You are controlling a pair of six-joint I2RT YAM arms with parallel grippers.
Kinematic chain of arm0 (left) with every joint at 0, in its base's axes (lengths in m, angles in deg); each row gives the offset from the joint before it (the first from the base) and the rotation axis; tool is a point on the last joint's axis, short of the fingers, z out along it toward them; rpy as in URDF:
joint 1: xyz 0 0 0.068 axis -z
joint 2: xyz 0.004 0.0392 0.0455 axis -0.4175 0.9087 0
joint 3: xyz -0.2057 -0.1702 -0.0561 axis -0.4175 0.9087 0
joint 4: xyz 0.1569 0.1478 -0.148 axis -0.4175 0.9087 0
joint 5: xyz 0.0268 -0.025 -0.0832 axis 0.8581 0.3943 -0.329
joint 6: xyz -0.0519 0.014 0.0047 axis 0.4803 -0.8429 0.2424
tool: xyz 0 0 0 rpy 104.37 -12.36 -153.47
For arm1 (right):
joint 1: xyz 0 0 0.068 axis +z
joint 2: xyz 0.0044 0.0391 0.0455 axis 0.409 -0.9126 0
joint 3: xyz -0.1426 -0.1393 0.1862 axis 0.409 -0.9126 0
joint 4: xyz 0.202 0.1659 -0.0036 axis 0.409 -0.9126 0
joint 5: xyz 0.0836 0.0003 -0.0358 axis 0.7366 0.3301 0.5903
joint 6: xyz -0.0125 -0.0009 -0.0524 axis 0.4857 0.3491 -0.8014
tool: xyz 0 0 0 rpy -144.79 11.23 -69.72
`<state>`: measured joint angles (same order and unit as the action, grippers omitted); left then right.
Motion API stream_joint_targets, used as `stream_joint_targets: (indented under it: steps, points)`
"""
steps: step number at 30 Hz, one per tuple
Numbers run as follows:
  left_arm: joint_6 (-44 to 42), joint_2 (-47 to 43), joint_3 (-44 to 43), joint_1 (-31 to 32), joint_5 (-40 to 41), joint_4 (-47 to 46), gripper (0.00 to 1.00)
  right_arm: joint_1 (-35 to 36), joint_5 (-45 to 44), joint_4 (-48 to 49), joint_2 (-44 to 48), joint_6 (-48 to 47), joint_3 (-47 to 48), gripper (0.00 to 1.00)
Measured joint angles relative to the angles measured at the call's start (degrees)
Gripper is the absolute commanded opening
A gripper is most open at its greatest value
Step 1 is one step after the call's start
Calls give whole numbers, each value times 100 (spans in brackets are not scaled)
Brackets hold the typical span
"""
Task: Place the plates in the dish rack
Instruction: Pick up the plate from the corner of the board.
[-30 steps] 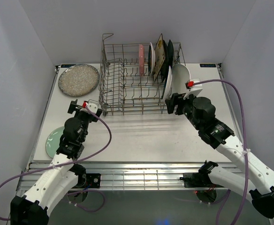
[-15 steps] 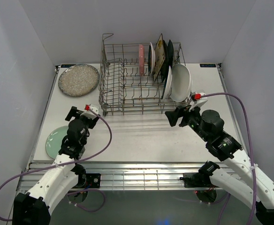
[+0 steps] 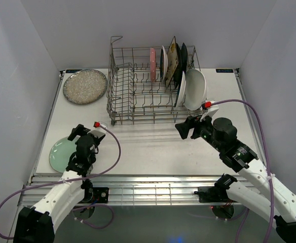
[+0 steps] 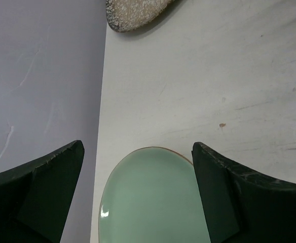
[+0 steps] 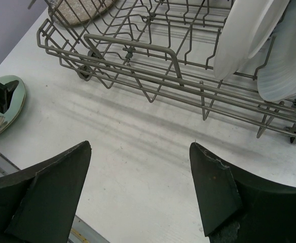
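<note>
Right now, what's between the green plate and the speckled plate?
Only bare table: the left wrist view shows nothing lying between the green plate and the speckled plate.

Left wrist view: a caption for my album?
Open left hand framing a pale green plate at the table edge, speckled silver round plate beyond.

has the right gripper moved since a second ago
Yes. The right gripper has pulled back from the dish rack toward the near edge of the table, jaws open.
</note>
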<state>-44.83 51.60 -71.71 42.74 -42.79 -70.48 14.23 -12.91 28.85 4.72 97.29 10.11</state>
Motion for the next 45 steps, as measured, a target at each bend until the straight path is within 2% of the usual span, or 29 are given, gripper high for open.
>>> stream_joint_targets:
  steps: [12,19,25,29,32,33,36,45]
  points:
    - [-24,474,289,0,-22,675,98,0,68,-7,-280,98,0,84]
    - [111,1178,415,0,518,149,98,0,90,-4,-297,111,0,84]
    - [411,1360,415,0,804,-31,98,0,136,-4,-297,125,0,84]
    - [579,1362,426,0,892,-2,86,0,162,-4,-297,140,0,84]
    - [710,1349,457,0,887,103,68,0,170,-4,-297,162,0,85]
    - [739,1342,461,0,879,164,57,0,170,-4,-297,168,0,85]
    - [826,1296,470,0,850,341,41,0,173,-4,-293,186,0,85]
    - [935,1244,474,0,828,479,26,0,170,-9,-205,210,0,85]
